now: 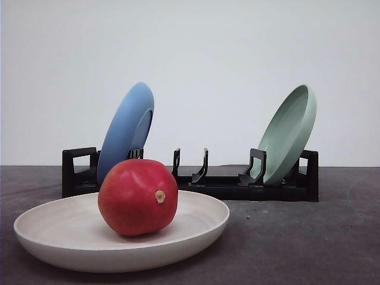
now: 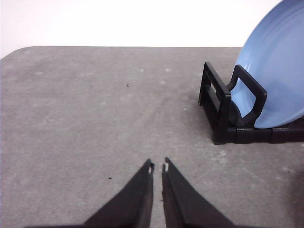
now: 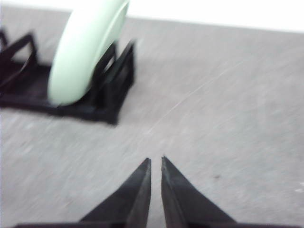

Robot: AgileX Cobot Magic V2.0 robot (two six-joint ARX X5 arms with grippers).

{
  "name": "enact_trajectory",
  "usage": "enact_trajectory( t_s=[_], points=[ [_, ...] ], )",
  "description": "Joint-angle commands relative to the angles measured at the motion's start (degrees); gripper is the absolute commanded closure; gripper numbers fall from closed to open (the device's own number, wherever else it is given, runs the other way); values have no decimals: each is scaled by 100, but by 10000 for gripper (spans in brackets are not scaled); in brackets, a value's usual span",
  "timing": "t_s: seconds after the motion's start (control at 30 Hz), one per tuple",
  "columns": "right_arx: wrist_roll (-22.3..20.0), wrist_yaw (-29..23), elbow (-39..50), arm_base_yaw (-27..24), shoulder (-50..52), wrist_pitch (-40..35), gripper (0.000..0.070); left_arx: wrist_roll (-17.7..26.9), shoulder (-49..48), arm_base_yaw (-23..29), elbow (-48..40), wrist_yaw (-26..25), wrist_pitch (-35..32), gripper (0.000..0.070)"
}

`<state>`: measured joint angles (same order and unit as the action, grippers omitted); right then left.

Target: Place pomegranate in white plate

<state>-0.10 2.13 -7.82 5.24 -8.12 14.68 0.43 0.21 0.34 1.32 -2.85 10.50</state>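
Pomegranate sits inside the white plate on our grey, speckled table, a plain white wall behind. A black rack holds a blue plate and a pale green plate, both leaning. Our left gripper and right gripper hover low over bare tabletop, fingers nearly together, gripping nothing.

Low front camera faces the rack; wrist cameras share its ends.
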Motion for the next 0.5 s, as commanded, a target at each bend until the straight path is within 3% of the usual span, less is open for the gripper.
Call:
enact_trajectory(
  t_s=[0.0,0.17,0.47],
  points=[
    [-25,-8,164,-95,254,-97,666,37,-2,-2,-63,4,13,684],
    [-8,-14,534,-293,774,-346,666,37,-2,-2,-63,4,13,684],
    [7,-66,722,-361,792,-697,666,37,-2,-2,-63,4,13,684]
  ],
)
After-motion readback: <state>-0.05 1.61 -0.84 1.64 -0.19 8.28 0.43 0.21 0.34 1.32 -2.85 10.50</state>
